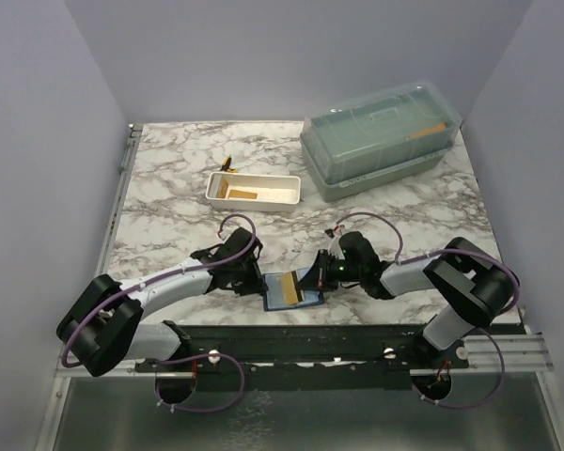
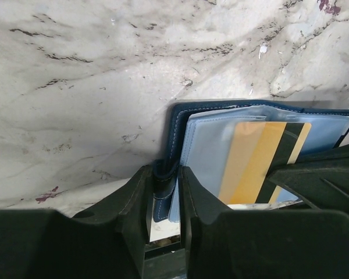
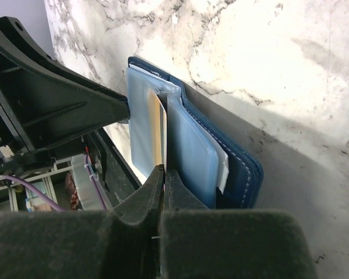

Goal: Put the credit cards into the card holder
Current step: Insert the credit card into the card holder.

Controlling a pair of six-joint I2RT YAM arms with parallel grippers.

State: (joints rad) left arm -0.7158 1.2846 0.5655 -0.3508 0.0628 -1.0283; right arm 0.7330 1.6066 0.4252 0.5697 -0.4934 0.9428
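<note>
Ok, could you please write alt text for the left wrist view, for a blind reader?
The left gripper pinches one edge of an open navy card holder, seen against a marble table. An orange-yellow credit card with a dark stripe sits partly in its clear pocket, and the right gripper reaches in at the lower right.

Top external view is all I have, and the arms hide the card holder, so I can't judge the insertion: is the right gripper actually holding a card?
Observer: Yes. The right wrist view shows the right gripper shut on the thin edge of an orange card, standing between two grey-blue pocket faces of the card holder.
Operator: And the left gripper?
Observer: It pinches the holder's navy edge, beside the white stitching.
Operator: Any marking on the card?
Observer: Yes, the left wrist view shows it orange-yellow with a dark stripe, partly under a clear sleeve.
</note>
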